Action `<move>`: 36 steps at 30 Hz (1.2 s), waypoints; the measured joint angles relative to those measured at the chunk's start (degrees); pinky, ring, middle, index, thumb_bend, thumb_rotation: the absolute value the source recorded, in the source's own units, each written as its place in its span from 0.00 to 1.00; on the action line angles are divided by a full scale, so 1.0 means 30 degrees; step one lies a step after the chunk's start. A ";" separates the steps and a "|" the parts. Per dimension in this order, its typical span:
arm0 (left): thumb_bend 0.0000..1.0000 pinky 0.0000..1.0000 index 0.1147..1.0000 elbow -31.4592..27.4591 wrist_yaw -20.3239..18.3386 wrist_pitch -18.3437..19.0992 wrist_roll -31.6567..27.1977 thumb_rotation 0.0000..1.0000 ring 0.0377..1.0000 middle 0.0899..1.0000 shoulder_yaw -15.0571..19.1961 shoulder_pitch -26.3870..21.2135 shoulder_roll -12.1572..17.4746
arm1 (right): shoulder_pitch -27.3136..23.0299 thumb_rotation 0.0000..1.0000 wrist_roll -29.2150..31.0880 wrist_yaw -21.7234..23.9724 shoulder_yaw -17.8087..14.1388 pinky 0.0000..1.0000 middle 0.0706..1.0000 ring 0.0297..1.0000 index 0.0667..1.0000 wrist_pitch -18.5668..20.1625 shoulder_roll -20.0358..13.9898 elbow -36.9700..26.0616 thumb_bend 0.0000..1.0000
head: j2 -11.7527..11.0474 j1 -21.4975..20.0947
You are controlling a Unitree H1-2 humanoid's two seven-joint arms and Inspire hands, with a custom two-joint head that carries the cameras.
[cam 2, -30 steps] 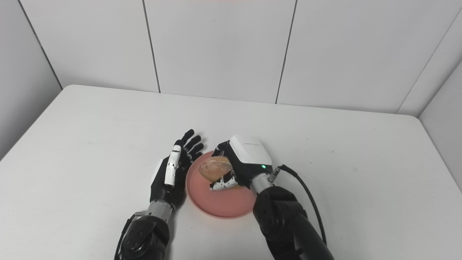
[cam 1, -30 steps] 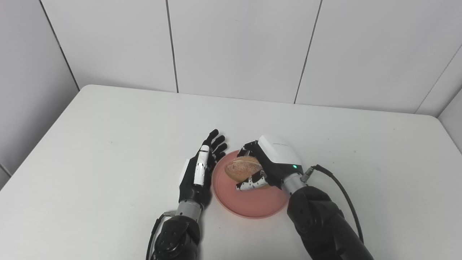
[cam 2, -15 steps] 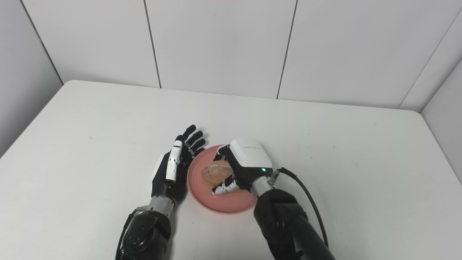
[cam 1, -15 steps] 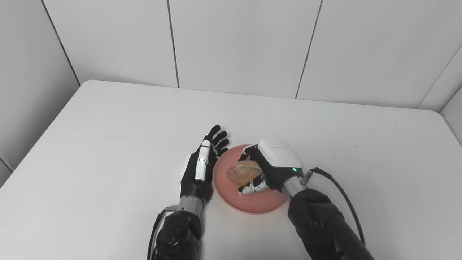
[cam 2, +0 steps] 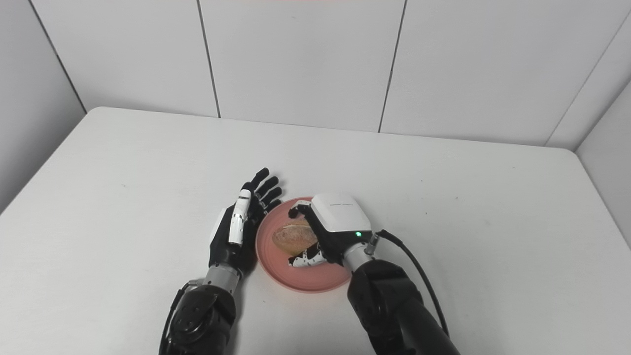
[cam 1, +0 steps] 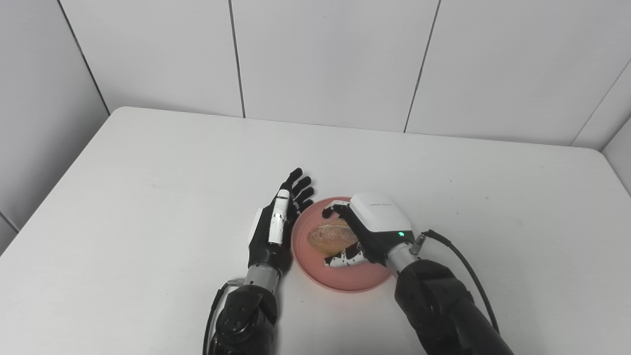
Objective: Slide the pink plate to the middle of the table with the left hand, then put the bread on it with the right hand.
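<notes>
The pink plate (cam 1: 351,279) lies near the middle of the white table. The brown bread roll (cam 1: 330,236) rests on the plate's left half. My right hand (cam 1: 370,226) hovers over the roll with its fingers (cam 1: 329,212) spread beyond the roll's far side and its thumb (cam 1: 343,259) at the near side, so it looks open around the bread. My left hand (cam 1: 274,228) is open, fingers straight and pointing away, standing on edge right against the plate's left rim. In the right eye view the roll (cam 2: 292,236) shows between the two hands.
The white table (cam 1: 148,172) ends at a white panelled wall at the back. A black cable (cam 1: 463,261) loops from my right wrist over the table to the right of the plate.
My right hand has lowered the bread onto the plate and its fingers have spread off the roll. The left hand has stayed beside the rim. The camera has tilted slightly.
</notes>
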 measured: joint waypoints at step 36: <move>0.40 0.90 0.87 -0.0292 -0.0294 0.0414 -0.0202 1.00 0.91 0.90 0.0123 0.0008 0.0193 | 0.0851 0.75 0.2337 -0.2183 -0.3683 0.92 0.93 0.91 0.94 -0.2528 -0.0290 -0.3701 0.91 | -0.0322 -0.0674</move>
